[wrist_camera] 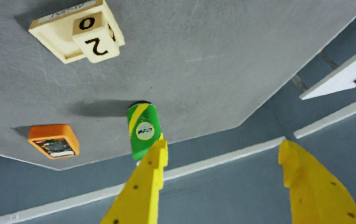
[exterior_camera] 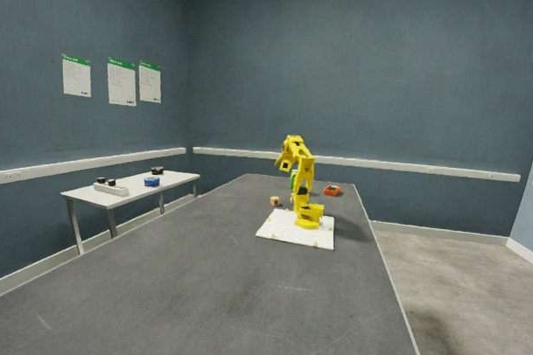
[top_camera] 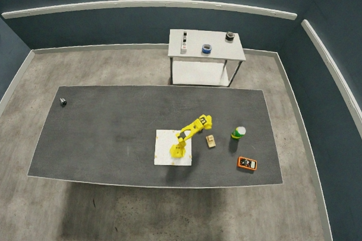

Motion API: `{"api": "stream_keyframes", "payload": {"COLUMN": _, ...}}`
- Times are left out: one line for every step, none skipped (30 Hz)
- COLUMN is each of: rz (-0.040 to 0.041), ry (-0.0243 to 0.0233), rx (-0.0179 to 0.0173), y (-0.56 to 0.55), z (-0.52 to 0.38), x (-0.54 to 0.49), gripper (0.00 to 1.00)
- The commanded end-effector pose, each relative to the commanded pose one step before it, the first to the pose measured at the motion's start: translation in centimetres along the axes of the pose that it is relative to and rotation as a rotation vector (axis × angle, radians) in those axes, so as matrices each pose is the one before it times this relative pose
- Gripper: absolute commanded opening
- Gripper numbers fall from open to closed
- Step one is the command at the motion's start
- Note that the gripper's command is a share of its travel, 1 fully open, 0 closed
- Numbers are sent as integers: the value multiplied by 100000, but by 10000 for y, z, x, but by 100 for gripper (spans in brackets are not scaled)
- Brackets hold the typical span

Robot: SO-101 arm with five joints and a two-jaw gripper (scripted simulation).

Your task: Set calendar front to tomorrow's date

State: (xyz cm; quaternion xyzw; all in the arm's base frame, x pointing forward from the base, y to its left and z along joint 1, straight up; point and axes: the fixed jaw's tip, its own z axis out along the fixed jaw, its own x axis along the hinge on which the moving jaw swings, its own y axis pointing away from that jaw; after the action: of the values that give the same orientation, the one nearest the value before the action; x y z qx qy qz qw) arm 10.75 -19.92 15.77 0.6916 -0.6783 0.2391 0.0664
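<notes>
Gripper [top_camera: 208, 125] [exterior_camera: 282, 165] [wrist_camera: 223, 145]: raised above the table [top_camera: 107, 133] [exterior_camera: 179, 271] [wrist_camera: 200, 85], its two fingers spread partway, grasping nothing.
Arm [top_camera: 193, 129] [exterior_camera: 305, 168]: bent over, leading from the white board [top_camera: 163, 148] [exterior_camera: 276, 227] up to the gripper.
Calendar tray [top_camera: 211, 145] [wrist_camera: 55, 40]: on the table, up and left of the fingertips in the wrist view; the writing on its edge is too small to read.
Cube in tray [top_camera: 210, 138] [wrist_camera: 96, 42]: a 0 on one face and a 2 on the next.
Loose cube [exterior_camera: 275, 201]: on the table outside the tray, below the gripper in the exterior view; its digit is unclear.
Green can [top_camera: 238, 133] [exterior_camera: 293, 180] [wrist_camera: 145, 131]: standing to the gripper's right from above.
Orange meter [top_camera: 246, 163] [exterior_camera: 332, 191] [wrist_camera: 54, 141]: farther from the gripper, lower right from above.
</notes>
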Motion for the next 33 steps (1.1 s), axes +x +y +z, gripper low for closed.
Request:
{"api": "stream_keyframes", "payload": {"rz": -13925, "ry": -1054, "rx": 991, "y": -4368, "z": 3295, "x": -3483, "gripper": 35}}
{"api": "stream_keyframes", "payload": {"rz": -4340, "ry": -233, "rx": 320, "y": -1654, "z": 636, "x": -517, "gripper": 35}}
{"api": "stream_keyframes", "payload": {"rz": -4201, "ry": -214, "rx": 316, "y": -1631, "z": 618, "x": -447, "gripper": 35}}
{"api": "stream_keyframes", "payload": {"rz": -4054, "ry": -198, "rx": 312, "y": -1599, "z": 599, "x": -383, "gripper": 35}}
{"api": "stream_keyframes", "payload": {"rz": -3894, "ry": -178, "rx": 304, "y": -1559, "z": 567, "x": -308, "gripper": 35}}
{"api": "stream_keyframes", "payload": {"rz": -3724, "ry": -159, "rx": 297, "y": -1508, "z": 553, "x": -254, "gripper": 35}}
{"api": "stream_keyframes", "payload": {"rz": -3552, "ry": -143, "rx": 286, "y": -1456, "z": 520, "x": -194, "gripper": 35}}
{"api": "stream_keyframes", "payload": {"rz": -3366, "ry": -131, "rx": 273, "y": -1392, "z": 499, "x": -146, "gripper": 35}}
{"api": "stream_keyframes", "payload": {"rz": -3178, "ry": -114, "rx": 263, "y": -1320, "z": 464, "x": -107, "gripper": 35}}
{"api": "stream_keyframes", "payload": {"rz": -2980, "ry": -101, "rx": 250, "y": -1248, "z": 441, "x": -63, "gripper": 35}}
{"api": "stream_keyframes", "payload": {"rz": -2779, "ry": -86, "rx": 233, "y": -1177, "z": 411, "x": -31, "gripper": 35}}
{"api": "stream_keyframes", "payload": {"rz": -2578, "ry": -78, "rx": 215, "y": -1092, "z": 380, "x": -6, "gripper": 35}}
{"api": "stream_keyframes", "payload": {"rz": -2371, "ry": -68, "rx": 203, "y": -1004, "z": 354, "x": 17, "gripper": 35}}
{"api": "stream_keyframes", "payload": {"rz": -2166, "ry": -55, "rx": 187, "y": -924, "z": 316, "x": 32, "gripper": 35}}
{"api": "stream_keyframes", "payload": {"rz": 0, "ry": 0, "rx": 0, "y": 0, "z": 0, "x": 0, "gripper": 35}}
{"api": "stream_keyframes", "payload": {"rz": 0, "ry": 0, "rx": 0, "y": 0, "z": 0, "x": 0, "gripper": 35}}
{"api": "stream_keyframes", "payload": {"rz": -1959, "ry": -49, "rx": 168, "y": -843, "z": 290, "x": 47, "gripper": 35}}
{"api": "stream_keyframes", "payload": {"rz": -1753, "ry": -41, "rx": 151, "y": -753, "z": 262, "x": 47, "gripper": 35}}
{"api": "stream_keyframes", "payload": {"rz": -1556, "ry": -35, "rx": 133, "y": -662, "z": 227, "x": 59, "gripper": 35}}
{"api": "stream_keyframes", "payload": {"rz": -1358, "ry": -29, "rx": 118, "y": -584, "z": 203, "x": 56, "gripper": 35}}
{"api": "stream_keyframes", "payload": {"rz": -1169, "ry": -26, "rx": 100, "y": -505, "z": 173, "x": 55, "gripper": 35}}
{"api": "stream_keyframes", "payload": {"rz": -984, "ry": -19, "rx": 88, "y": -422, "z": 143, "x": 45, "gripper": 35}}
{"api": "stream_keyframes", "payload": {"rz": -814, "ry": -16, "rx": 69, "y": -350, "z": 124, "x": 46, "gripper": 35}}
{"api": "stream_keyframes", "payload": {"rz": -654, "ry": -13, "rx": 57, "y": -285, "z": 94, "x": 34, "gripper": 35}}
{"api": "stream_keyframes", "payload": {"rz": -506, "ry": -10, "rx": 45, "y": -219, "z": 75, "x": 32, "gripper": 35}}
{"api": "stream_keyframes", "payload": {"rz": -374, "ry": -7, "rx": 30, "y": -159, "z": 56, "x": 24, "gripper": 35}}
{"api": "stream_keyframes", "payload": {"rz": -258, "ry": -3, "rx": 24, "y": -113, "z": 38, "x": 12, "gripper": 35}}
{"api": "stream_keyframes", "payload": {"rz": -160, "ry": -3, "rx": 12, "y": -65, "z": 25, "x": 10, "gripper": 35}}
{"api": "stream_keyframes", "payload": {"rz": -82, "ry": 0, "rx": 9, "y": -35, "z": 12, "x": 6, "gripper": 35}}
{"api": "stream_keyframes", "payload": {"rz": -35, "ry": -3, "rx": 3, "y": -18, "z": 6, "x": 3, "gripper": 35}}
{"api": "stream_keyframes", "payload": {"rz": -3, "ry": 0, "rx": 0, "y": 0, "z": 0, "x": 0, "gripper": 35}}
{"api": "stream_keyframes", "payload": {"rz": 0, "ry": 0, "rx": 0, "y": 0, "z": 0, "x": 0, "gripper": 35}}
{"api": "stream_keyframes", "payload": {"rz": 0, "ry": 0, "rx": 0, "y": 0, "z": 0, "x": 0, "gripper": 35}}
